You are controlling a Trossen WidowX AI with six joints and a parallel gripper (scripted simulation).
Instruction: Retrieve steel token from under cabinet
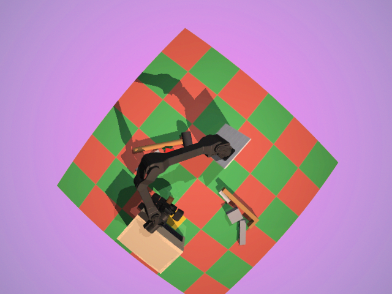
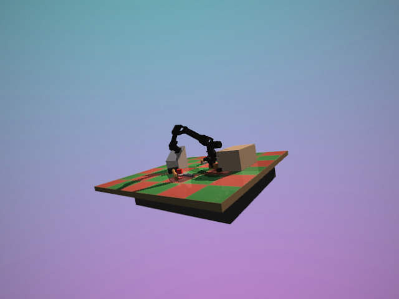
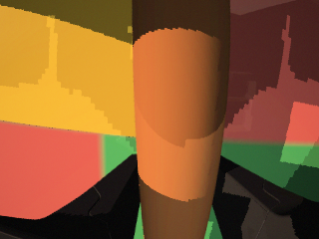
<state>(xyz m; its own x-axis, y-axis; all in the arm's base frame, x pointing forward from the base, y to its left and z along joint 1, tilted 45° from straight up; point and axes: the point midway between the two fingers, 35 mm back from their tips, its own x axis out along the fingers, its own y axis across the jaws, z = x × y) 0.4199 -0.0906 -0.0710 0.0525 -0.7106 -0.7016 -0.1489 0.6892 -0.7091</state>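
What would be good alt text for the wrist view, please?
An orange-brown rod, upright in the image, is clamped between black gripper fingers; behind it lie a yellow area and red and green checks.

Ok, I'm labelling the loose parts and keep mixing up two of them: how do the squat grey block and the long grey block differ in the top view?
The squat grey block is broad and stubby; the long grey block is narrow and slender. The squat grey block sits nearer the small white piece; the long grey block lies farther from it. Both are plain grey and straight-edged.
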